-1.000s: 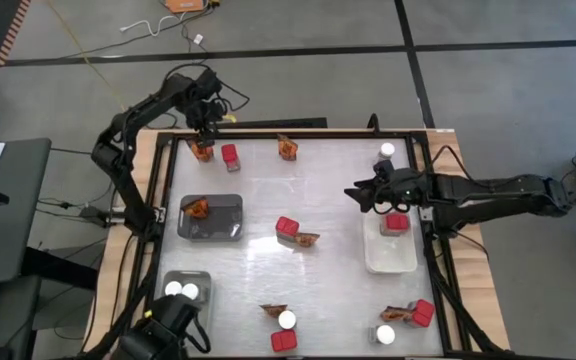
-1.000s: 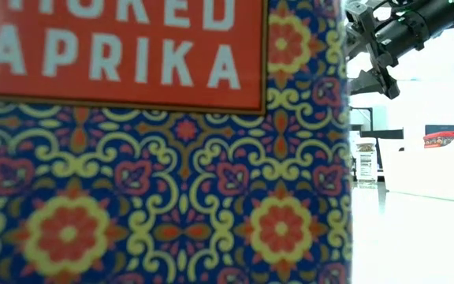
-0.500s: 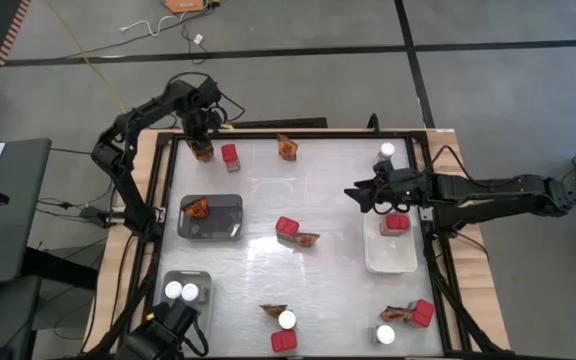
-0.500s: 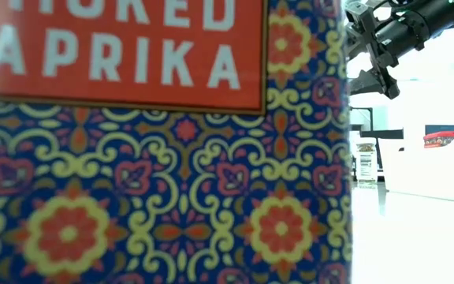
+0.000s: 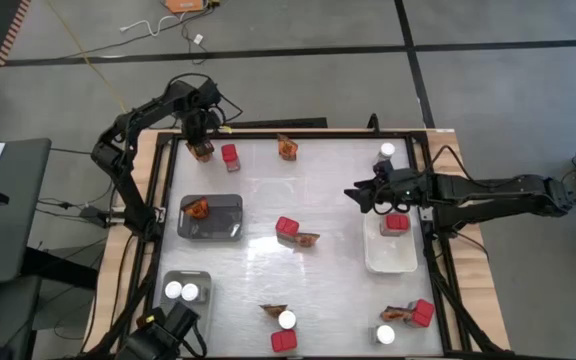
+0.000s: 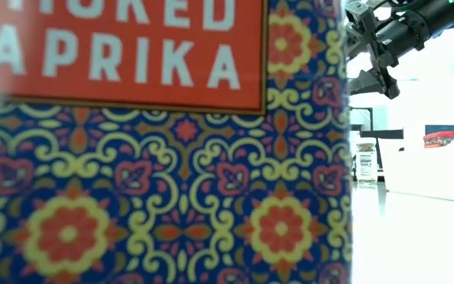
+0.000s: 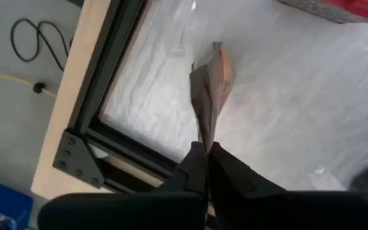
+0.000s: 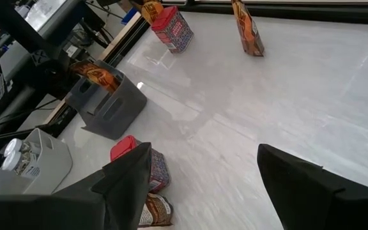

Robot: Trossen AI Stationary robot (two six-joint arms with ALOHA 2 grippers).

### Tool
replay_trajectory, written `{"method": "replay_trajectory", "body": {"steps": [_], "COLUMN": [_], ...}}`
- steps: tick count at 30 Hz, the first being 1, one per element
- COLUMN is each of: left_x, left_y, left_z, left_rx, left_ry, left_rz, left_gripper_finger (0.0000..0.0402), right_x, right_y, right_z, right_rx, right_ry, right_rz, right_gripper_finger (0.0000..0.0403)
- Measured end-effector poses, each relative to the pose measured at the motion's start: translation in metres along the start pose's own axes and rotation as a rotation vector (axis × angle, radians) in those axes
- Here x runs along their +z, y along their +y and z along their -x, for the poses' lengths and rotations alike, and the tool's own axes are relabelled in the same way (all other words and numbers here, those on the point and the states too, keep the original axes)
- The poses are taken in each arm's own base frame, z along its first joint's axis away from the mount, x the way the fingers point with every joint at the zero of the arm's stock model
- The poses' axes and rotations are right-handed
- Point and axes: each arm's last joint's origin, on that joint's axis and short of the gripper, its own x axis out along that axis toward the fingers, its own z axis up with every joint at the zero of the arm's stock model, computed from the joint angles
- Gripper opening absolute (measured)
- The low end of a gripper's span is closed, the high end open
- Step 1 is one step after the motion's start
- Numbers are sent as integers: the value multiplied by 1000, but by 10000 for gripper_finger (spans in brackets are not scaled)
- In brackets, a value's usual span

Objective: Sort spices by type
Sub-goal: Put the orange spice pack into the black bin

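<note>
Left wrist view: left gripper (image 7: pixel 204 148) pinched shut on the orange-brown packet (image 7: pixel 211 89), long axis running straight out from jaws; right gripper (image 5: pixel 366 197) spread open, farther.

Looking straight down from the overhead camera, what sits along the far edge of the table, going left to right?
Left tool pinching an orange-brown packet → red box → another packet → white-lidded jar.
</note>
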Motion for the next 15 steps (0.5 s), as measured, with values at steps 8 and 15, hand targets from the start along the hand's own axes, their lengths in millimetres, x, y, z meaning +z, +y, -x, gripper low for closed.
{"method": "replay_trajectory", "body": {"steps": [8,15], "left_x": [-26,-83], "left_y": [-40,-106], "left_z": [64,136], "left_rx": [34,-59], "left_ry": [-76,-299], "left_rz": [50,141], "left_gripper_finger": [1,0], "right_x": [-2,-4], "right_y": [-2,-4], "right_z": [0,0], "right_rx": [-22,-38], "right_ry": [21,45], "right_rz": [9,17], "right_gripper_finger": [311,311]}}
